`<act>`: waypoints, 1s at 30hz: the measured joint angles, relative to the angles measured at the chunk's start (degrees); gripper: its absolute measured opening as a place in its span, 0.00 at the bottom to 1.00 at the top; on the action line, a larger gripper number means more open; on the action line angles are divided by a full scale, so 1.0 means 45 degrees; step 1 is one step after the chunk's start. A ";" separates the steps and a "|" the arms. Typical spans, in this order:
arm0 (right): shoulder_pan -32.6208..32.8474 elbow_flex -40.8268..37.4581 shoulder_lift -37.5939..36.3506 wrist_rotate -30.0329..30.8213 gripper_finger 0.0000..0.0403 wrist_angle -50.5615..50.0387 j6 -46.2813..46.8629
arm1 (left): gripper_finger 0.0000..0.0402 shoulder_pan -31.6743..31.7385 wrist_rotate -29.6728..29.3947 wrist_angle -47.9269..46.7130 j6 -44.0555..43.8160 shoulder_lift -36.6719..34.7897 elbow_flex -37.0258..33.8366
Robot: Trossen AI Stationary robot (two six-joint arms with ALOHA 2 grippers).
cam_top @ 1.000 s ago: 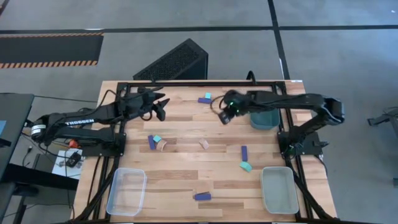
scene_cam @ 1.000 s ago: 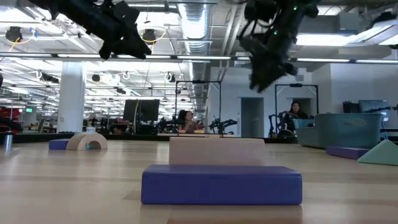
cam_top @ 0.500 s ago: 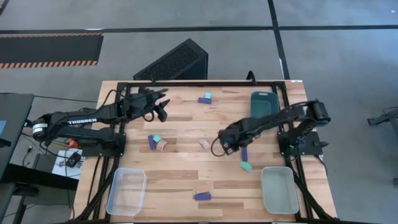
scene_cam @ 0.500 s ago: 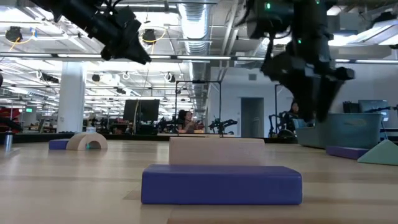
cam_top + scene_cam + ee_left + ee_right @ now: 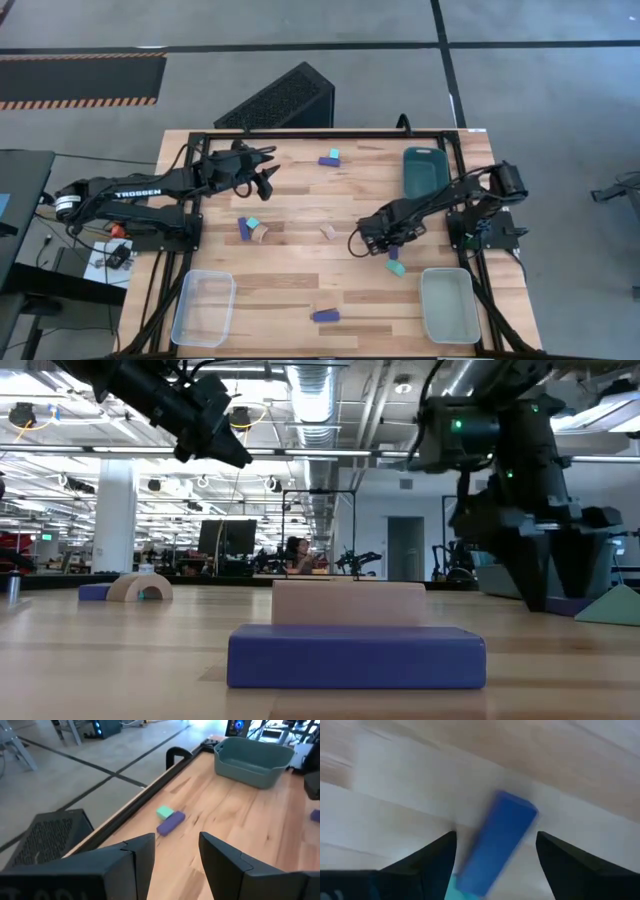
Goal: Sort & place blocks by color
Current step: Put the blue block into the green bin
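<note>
My right gripper (image 5: 495, 855) hangs wide apart over a blue bar (image 5: 497, 842). The bar sits crooked, so my fingers might knock it away.

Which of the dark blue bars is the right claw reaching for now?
The blue bar beside the teal block, between the open fingers of the right claw. The other blue bars lie farther away.

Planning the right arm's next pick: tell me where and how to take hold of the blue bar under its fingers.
Grip the blue bar across its narrow width, at mid-length on the two long flat sides, coming straight down from above. It lies flat on the table, and the open right gripper already straddles it. A teal block sits close to one end, so avoid the ends.
</note>
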 joint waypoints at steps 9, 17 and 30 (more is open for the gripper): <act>-0.0431 -0.0390 0.0008 -0.0221 0.58 0.1463 -0.1312 | 0.36 0.0005 -0.0428 0.0050 -0.0292 0.0037 0.0000; -0.1427 0.0018 -0.1413 0.0081 0.19 0.1217 -0.4172 | 0.36 0.0005 -0.0444 0.0152 -0.1800 0.0037 0.0000; -0.5295 0.0748 -0.6177 0.2921 0.19 0.0148 -0.7285 | 0.36 0.0000 -0.0430 0.0139 -0.4893 0.0037 0.0000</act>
